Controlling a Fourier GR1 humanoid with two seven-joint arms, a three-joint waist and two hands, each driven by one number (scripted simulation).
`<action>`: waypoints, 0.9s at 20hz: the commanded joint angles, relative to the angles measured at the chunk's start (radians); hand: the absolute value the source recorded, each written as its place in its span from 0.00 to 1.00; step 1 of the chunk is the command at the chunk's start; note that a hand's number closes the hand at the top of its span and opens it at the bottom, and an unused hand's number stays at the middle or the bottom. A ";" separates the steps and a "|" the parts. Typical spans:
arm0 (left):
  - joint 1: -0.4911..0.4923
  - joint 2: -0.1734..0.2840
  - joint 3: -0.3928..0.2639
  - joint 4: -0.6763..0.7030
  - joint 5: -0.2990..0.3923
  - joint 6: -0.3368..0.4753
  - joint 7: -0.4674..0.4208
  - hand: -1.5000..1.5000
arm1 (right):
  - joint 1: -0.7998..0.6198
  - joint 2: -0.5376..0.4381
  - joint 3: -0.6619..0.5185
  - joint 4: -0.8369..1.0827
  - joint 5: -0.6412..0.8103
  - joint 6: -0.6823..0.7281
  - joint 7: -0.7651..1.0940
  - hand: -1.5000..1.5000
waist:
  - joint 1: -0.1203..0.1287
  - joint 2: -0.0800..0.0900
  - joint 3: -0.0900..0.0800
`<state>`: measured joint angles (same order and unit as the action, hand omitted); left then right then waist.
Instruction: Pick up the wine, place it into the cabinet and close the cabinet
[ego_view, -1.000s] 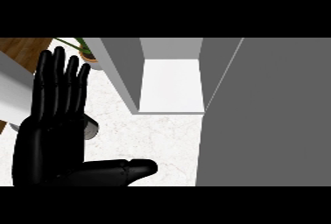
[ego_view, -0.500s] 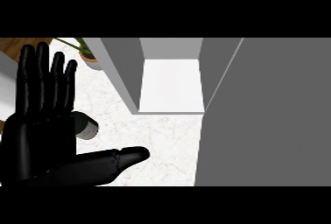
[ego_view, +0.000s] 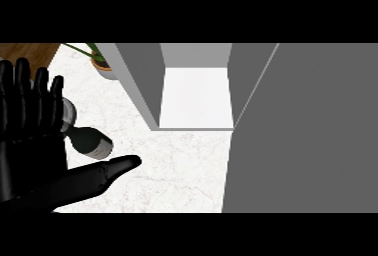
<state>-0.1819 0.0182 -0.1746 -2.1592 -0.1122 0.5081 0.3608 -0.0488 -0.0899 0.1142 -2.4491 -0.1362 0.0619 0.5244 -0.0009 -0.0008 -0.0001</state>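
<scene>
Closest to you, at the lower left of the head view, the black left hand (ego_view: 33, 160) fills much of the frame: its fingers (ego_view: 29, 97) stand straight and spread, pointing away from you, and the thumb (ego_view: 96, 175) sticks out to the right across the white marbled counter top (ego_view: 177, 170). You can see that it is fully open and has hold of nothing. Just beyond the thumb and beside the palm stands the dark green wine bottle with a pale label (ego_view: 92, 142), upright on the counter; its left part is hidden behind the hand, so you cannot tell whether the two touch. A round grey shape (ego_view: 69, 111) peeks out just right of the fingers, above the bottle, and too little of it shows to say what it is. To your right, the big flat grey cabinet door (ego_view: 310, 130) stands open and covers the whole right side of the view. Further off, the open grey cabinet with a white inner floor (ego_view: 196, 95) sits between that door and its grey left wall. Farthest away, at the upper left, you find a small potted plant with long green leaves (ego_view: 100, 60) beside a strip of brown wooden floor (ego_view: 29, 50). Your right hand shows nowhere in the view.
</scene>
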 joint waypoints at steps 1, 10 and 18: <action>0.033 0.014 0.076 0.037 0.039 -0.019 -0.066 0.00 | -0.054 -0.002 -0.027 -0.091 -0.038 -0.045 0.109 0.00 | 0.000 0.000 -0.001; 0.187 0.025 0.217 0.085 0.144 -0.071 -0.236 0.00 | -0.025 0.010 0.007 -0.101 -0.020 -0.016 0.088 0.00 | 0.000 0.000 -0.001; 0.234 0.046 0.309 0.190 0.205 -0.140 -0.307 0.00 | -0.046 -0.010 -0.029 -0.082 -0.062 0.011 0.091 0.00 | 0.001 0.000 0.000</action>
<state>0.0141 0.0761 0.1271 -2.0085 0.0977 0.3816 0.0958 -0.0769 -0.0770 0.1271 -2.4628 -0.1218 0.0609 0.5667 -0.0008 -0.0011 -0.0004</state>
